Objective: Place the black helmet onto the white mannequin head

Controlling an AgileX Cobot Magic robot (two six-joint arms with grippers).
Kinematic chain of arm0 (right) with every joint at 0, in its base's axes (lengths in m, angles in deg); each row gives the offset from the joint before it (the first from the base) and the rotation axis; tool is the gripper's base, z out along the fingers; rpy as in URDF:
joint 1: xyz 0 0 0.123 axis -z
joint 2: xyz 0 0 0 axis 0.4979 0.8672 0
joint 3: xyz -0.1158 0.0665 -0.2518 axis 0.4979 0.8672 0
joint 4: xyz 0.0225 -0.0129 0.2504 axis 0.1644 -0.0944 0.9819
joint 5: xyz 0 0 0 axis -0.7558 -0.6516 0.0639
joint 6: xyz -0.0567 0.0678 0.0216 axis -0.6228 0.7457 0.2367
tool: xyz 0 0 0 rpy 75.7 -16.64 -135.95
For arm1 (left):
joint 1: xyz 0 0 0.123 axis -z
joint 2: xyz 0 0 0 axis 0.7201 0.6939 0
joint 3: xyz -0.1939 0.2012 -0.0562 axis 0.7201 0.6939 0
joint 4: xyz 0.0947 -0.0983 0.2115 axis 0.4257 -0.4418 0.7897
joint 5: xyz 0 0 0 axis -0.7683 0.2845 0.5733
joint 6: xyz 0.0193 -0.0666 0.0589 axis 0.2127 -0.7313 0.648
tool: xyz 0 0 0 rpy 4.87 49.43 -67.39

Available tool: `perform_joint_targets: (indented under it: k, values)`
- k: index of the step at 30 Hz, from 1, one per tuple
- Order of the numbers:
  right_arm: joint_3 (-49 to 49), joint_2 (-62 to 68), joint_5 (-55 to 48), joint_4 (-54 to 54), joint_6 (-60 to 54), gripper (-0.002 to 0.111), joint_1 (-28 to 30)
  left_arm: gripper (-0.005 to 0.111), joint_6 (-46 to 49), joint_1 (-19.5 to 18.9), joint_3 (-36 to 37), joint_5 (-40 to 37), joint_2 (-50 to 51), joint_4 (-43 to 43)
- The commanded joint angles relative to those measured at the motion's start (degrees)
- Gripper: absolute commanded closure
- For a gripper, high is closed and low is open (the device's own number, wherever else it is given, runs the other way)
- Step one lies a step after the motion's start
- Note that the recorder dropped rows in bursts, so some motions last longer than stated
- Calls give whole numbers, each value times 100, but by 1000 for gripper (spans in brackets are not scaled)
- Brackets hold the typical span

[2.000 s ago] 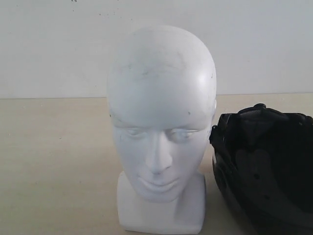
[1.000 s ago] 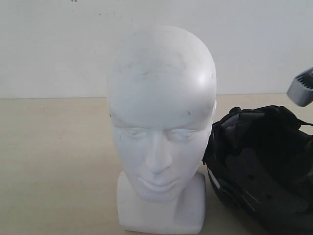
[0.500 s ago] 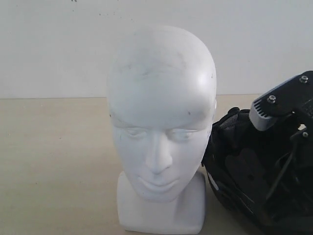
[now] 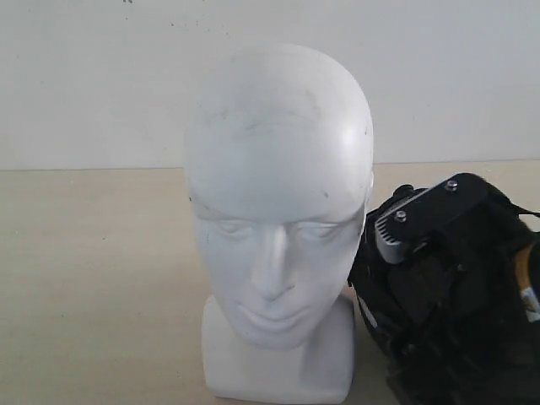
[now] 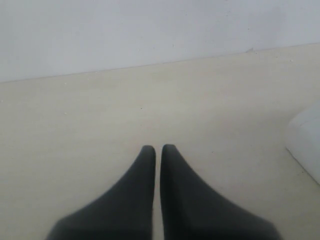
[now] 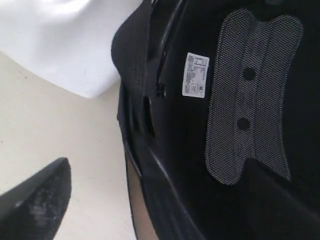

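Mesh padding (image 6: 250,100) lines matte black helmet (image 6: 170,150) beside glossy white mannequin head (image 4: 278,169).

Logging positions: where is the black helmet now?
The black helmet lies lower right in the exterior view, on the table close beside the white mannequin head.

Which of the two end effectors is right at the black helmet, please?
The right end effector: it is open over the black helmet, at its padded lining, beside the white mannequin head. The left end effector is shut above the table.
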Motion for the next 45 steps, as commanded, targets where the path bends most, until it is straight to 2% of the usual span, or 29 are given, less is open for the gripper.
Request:
perform_joint_targets:
  k: [1,4,7,11,12,13,14,15,17,25,29,34,40,45]
  values:
    - [24,635,985,-83,155,24,-3,102,-41,-18,20,29,-19,-40]
    - [24,1192,1139,-411,501,27,-3,102,-41,-18,20,29,-19,-40]
    - [24,1620,1187,-1188,1272,38,-3,102,-41,-18,20,34,-19,-40]
    - [12,1751,1483,-1791,1869,39,-3,102,-41,-18,20,34,-19,-40]
    - [12,1751,1433,-2253,2388,50,-3,102,-41,-18,20,34,-19,-40]
    - [12,1751,1179,-2721,2779,66,-3,102,-41,-18,20,34,-19,-40]
    - [12,1751,837,-3239,3194,85,-3,102,-41,-18,20,34,-19,-40]
    - [12,1751,299,-3787,3784,108,-3,102,-41,-18,20,32,-19,-13]
    - [12,1751,-338,-4177,4033,108,-3,102,-41,-18,20,32,-19,-13]
    - [12,1478,-1476,-4633,4519,108,-3,102,-41,-18,20,32,-19,-13]
    - [12,747,-1561,-4746,4452,108,-3,102,-41,-18,20,32,-19,-13]
    - [12,-616,-927,-4786,4438,108,-3,102,-41,-18,20,32,-19,-13]
    - [-295,-1865,1206,-4900,4298,108,-3,102,-41,-18,20,32,-19,-13]
    - [-977,-2119,1527,-4795,4220,108,-3,102,-41,-18,20,32,-19,-13]
